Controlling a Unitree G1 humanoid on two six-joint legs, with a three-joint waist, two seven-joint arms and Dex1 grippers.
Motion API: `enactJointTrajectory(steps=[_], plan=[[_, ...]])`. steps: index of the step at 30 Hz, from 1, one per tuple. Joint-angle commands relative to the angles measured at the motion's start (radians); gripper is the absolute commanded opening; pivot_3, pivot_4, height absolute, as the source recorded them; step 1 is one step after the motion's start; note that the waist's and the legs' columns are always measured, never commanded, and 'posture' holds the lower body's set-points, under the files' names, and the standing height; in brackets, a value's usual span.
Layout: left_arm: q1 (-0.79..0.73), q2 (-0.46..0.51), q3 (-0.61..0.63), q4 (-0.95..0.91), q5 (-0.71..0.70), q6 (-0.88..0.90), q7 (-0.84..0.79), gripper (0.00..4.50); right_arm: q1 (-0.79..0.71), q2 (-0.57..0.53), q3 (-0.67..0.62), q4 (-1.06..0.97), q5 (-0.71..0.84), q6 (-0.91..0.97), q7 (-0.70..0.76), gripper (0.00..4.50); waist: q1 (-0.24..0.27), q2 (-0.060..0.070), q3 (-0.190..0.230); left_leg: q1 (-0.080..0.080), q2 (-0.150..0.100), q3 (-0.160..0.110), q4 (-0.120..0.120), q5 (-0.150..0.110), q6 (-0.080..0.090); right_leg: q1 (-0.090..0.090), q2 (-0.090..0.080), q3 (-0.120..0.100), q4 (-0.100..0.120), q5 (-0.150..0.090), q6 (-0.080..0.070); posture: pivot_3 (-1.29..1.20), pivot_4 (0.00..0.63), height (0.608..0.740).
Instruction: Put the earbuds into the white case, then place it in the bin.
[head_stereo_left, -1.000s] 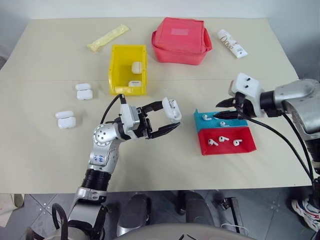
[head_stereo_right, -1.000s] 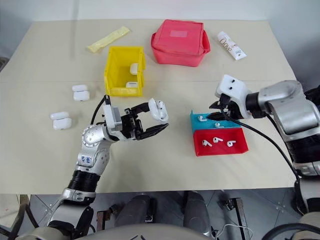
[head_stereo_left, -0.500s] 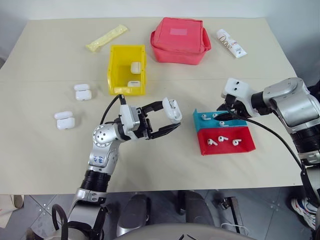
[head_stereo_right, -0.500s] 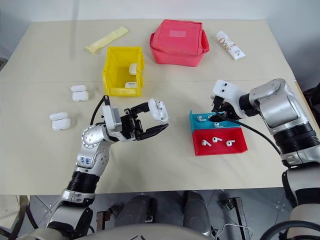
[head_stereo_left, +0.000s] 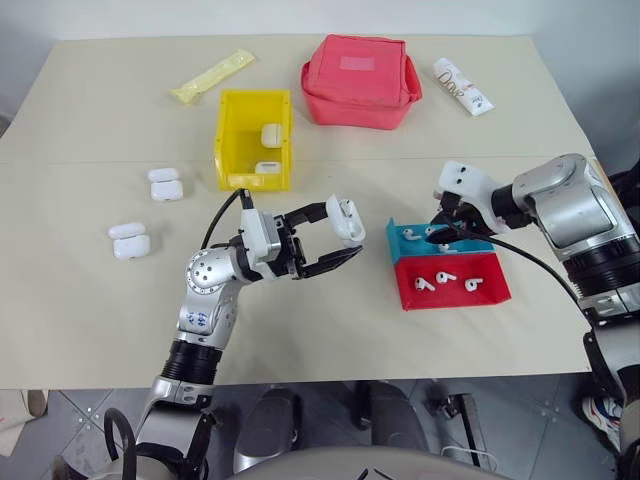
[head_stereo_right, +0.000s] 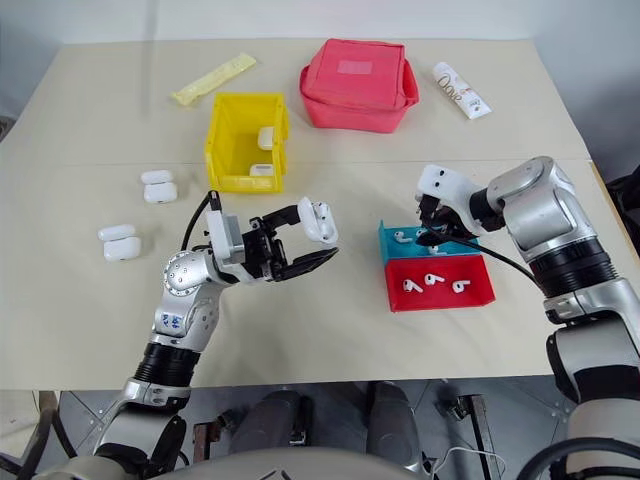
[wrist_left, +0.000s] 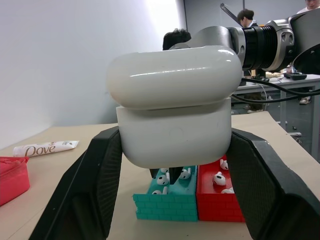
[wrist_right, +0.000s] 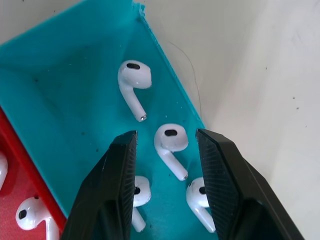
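Right hand (wrist_right: 165, 185) now lower, spread astride earbud (wrist_right: 170, 142) per wrist cam; left hand (head_stereo_left: 345, 240) pinching white case (head_stereo_left: 344, 218).

White case (head_stereo_left: 344, 219), black pincer fingers (wrist_left: 95, 185). Yellow bin (head_stereo_left: 254, 140). White earbuds (wrist_right: 170, 142) in a teal tray (head_stereo_left: 404, 236) with brick-patterned wall; red tray (head_stereo_left: 452, 283) beside. Pink-red pouch (head_stereo_left: 361, 80). Beige bench (head_stereo_left: 90, 300).

The right gripper (head_stereo_left: 447, 226) hides part of the teal tray (head_stereo_left: 405, 243). At the case's (wrist_left: 175, 102) six o'clock, its bulk covers several earbuds (wrist_left: 162, 178); their count is unclear.
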Motion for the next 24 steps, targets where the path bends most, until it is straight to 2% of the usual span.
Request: enactJointTrajectory(steps=[1,24], plan=[[0.007,-0.002,-0.003,-0.044,0.0,-0.005,0.012,2.76,-0.034,0.006,-0.003,0.012,-0.023,-0.014,0.015,1.92,0.0,0.0,0.0,0.0,0.0,0.0,0.0,0.0,0.0,0.0,0.0,0.0,0.0,0.0,0.0,0.0,0.15,0.74],[0.033,-0.001,-0.007,-0.075,0.011,-0.003,0.046,2.76,-0.059,0.038,0.026,0.106,-0.117,-0.094,0.075,1.92,-0.001,0.0,0.0,0.0,0.0,0.0,0.0,0.0,0.0,0.0,0.0,0.0,0.001,0.0,0.0,0.0,0.15,0.74]])
